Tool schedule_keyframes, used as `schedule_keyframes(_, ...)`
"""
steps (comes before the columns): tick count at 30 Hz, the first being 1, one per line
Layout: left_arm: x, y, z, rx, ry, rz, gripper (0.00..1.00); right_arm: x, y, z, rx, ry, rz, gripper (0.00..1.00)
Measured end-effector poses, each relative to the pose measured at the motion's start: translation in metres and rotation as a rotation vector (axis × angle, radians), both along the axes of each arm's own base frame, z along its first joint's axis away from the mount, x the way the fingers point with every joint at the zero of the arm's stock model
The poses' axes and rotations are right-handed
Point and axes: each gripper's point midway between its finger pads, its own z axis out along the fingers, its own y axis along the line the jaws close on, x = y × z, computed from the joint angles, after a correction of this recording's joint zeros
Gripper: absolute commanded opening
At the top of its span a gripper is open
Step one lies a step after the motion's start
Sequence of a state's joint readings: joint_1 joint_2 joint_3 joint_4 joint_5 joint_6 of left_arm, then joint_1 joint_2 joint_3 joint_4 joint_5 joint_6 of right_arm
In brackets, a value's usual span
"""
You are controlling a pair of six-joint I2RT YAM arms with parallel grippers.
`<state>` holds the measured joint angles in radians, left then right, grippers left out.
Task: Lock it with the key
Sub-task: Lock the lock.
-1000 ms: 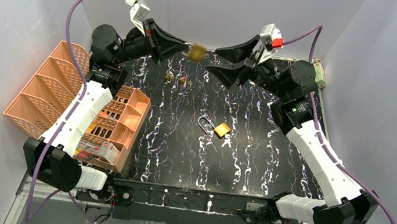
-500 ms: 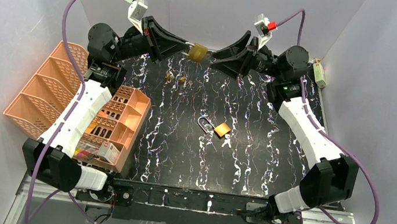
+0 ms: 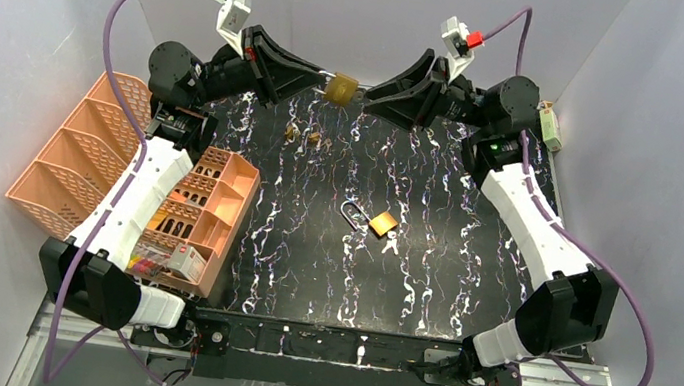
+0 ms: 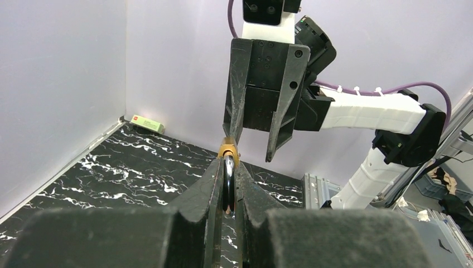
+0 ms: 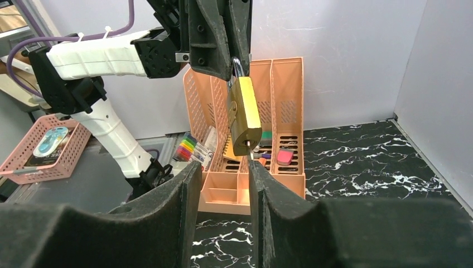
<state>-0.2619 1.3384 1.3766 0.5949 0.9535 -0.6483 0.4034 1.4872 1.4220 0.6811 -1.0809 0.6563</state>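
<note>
A brass padlock [image 3: 339,89] hangs in the air above the back of the table, and my left gripper [image 3: 324,77] is shut on its steel shackle [image 4: 228,181]. In the right wrist view the padlock [image 5: 244,114] hangs straight ahead, with a small silver key [image 5: 249,152] poking from its underside. My right gripper [image 3: 365,91] faces the left one from the other side. Its jaws [image 5: 223,164] stand apart with a gap, just under the padlock, and the right finger's tip [image 5: 257,167] is next to the key.
A second brass padlock [image 3: 381,223] with its shackle swung open lies mid-table beside a loose key [image 3: 392,245]. Small brass pieces [image 3: 292,133] lie near the back. An orange desk organiser [image 3: 90,158] stands at the left, and a green-white box [image 3: 551,128] at the back right.
The right arm keeps its gripper by the hanging padlock while its jaws narrow. The left gripper keeps its hold, unmoved.
</note>
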Motion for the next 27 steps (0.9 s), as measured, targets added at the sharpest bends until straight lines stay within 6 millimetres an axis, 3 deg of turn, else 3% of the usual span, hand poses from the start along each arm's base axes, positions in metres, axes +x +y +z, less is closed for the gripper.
schedule_keyframes(14, 0.004, 0.002, -0.002, -0.003, 0.009, 0.004, 0.00, 0.006, 0.013, 0.000, 0.006, 0.009, 0.023, 0.65)
schedule_keyframes(17, 0.003, 0.001, -0.002, -0.002, 0.011, -0.002, 0.00, 0.007, 0.016, -0.002, 0.003, 0.010, 0.022, 0.75)
schedule_keyframes(19, 0.002, 0.000, -0.001, -0.002, 0.006, -0.007, 0.00, 0.007, 0.017, -0.002, 0.004, 0.006, 0.017, 0.67)
schedule_keyframes(23, 0.001, 0.000, -0.001, -0.002, 0.005, -0.010, 0.00, 0.011, 0.018, -0.004, 0.002, -0.007, 0.001, 0.37)
schedule_keyframes(25, 0.001, 0.000, -0.001, -0.001, 0.005, -0.010, 0.00, 0.012, 0.018, -0.006, -0.003, -0.004, -0.001, 0.32)
schedule_keyframes(27, 0.001, 0.000, -0.001, -0.002, 0.004, -0.010, 0.00, 0.012, 0.018, -0.007, -0.008, 0.004, -0.001, 0.18)
